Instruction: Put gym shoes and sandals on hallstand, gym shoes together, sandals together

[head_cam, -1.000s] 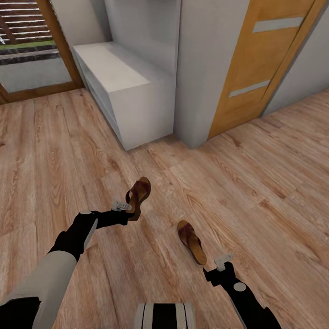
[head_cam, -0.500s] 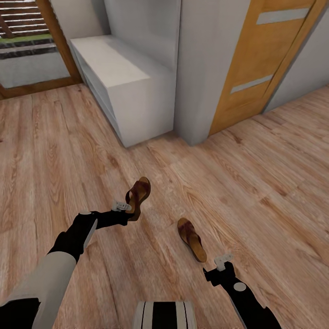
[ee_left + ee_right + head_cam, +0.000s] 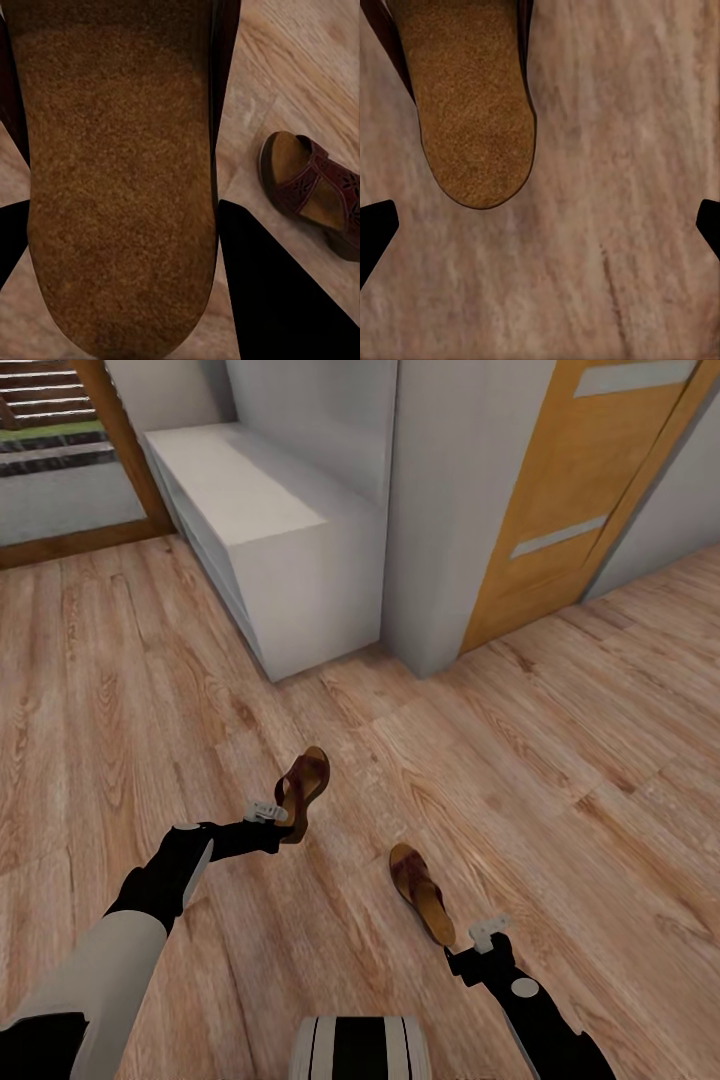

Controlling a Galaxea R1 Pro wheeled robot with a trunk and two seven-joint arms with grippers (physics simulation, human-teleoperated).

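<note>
Wood planks of the corridor floor (image 3: 560, 760) run under everything I see, and on them, ahead to my left, the pale-grey hallstand (image 3: 290, 550) stands against the wall, its top bare and its shelves opening toward the glazed door. It is well apart from both my arms.

My left end effector (image 3: 285, 815) is clamped on one sandal (image 3: 303, 788), holding it by the heel end with the toe raised off the floor; in the left wrist view its tan insole (image 3: 120, 180) sits between my two dark fingers (image 3: 277, 300).

My right end effector (image 3: 478, 932) is spread wide and grips nothing, hovering just behind the heel of the second sandal (image 3: 420, 892), which lies flat on the floor, sole down.

I judge these sandals light and thin, with a sole stiff enough to be pinched edge to edge, though the leather may be a little slick. For the second, the heel sides look the best hold, clear of the soft straps.
</note>
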